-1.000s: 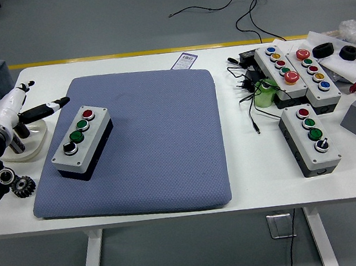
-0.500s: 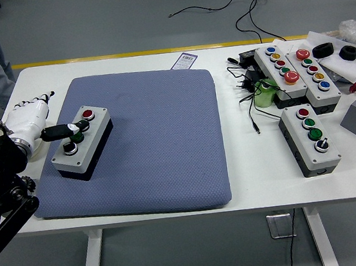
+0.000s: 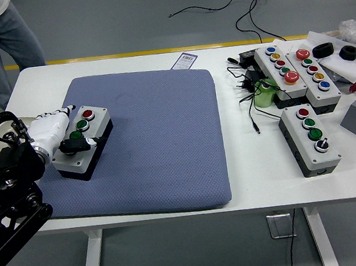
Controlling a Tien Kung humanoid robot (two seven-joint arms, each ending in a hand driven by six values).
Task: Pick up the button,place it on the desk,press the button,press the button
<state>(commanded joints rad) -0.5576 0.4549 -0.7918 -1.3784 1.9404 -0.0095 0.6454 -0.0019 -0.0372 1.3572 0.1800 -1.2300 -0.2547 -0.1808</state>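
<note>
Left hand [image 3: 58, 136] over button box [image 3: 83, 141], mat's [image 3: 166, 141] left edge.

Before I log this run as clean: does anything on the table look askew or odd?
The button box sits skewed on the blue mat, and loose black cables tangle by the spare boxes at right.

Four button boxes [image 3: 82, 142], one pad [image 3: 159, 142]

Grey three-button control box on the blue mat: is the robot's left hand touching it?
No, the white left hand is above the near end of the grey three-button control box, which lies on the blue mat.
</note>
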